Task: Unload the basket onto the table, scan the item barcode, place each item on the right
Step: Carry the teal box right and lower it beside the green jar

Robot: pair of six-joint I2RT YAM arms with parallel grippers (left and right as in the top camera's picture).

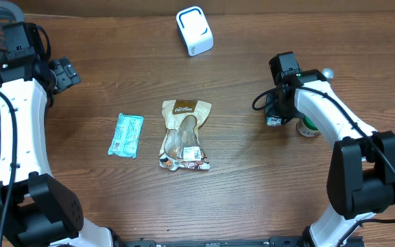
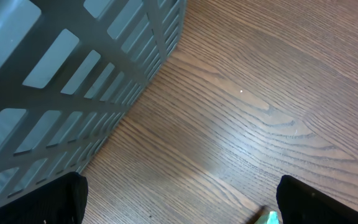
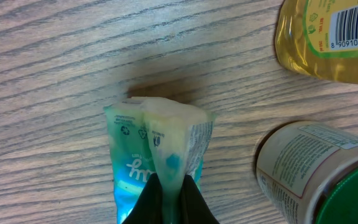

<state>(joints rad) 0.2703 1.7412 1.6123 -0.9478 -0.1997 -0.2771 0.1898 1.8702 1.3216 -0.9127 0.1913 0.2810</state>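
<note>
"Overhead view first: where does the item sit?" asks the trainee.

"At 3 o'clock from the brown snack bag [image 1: 184, 134], under the right arm," the operator answers. "The right gripper [image 3: 166, 202] is clamped on one end of a teal pouch [image 3: 160, 143]. Pinching the seam leaves the printed faces free, probably so a code can be turned outward. Whether the far end touches the wood cannot be told."

"And the reader?"

"The white box-shaped device [image 1: 195, 31] at 12 o'clock looks like the scanner, well apart from the pouch. Setting the pouch down seems to be the step in hand."

"Anything crowding the pouch?"

"The right wrist view shows a green-lidded jar [image 3: 316, 174] near it at 4 o'clock and a yellow bottle [image 3: 328, 37] at 1 o'clock. Either could be nudged on a careless swing."

"How do the arms stand?"

"The right forearm reaches in from 5 o'clock, with the wrist bent down over the wood. The left arm runs up the table's left edge. The left gripper [image 1: 66, 72] sits at 10 o'clock beside the grey basket [image 2: 55, 74], jaws spread wide over bare wood and holding nothing, seemingly parked clear of the work."
</note>
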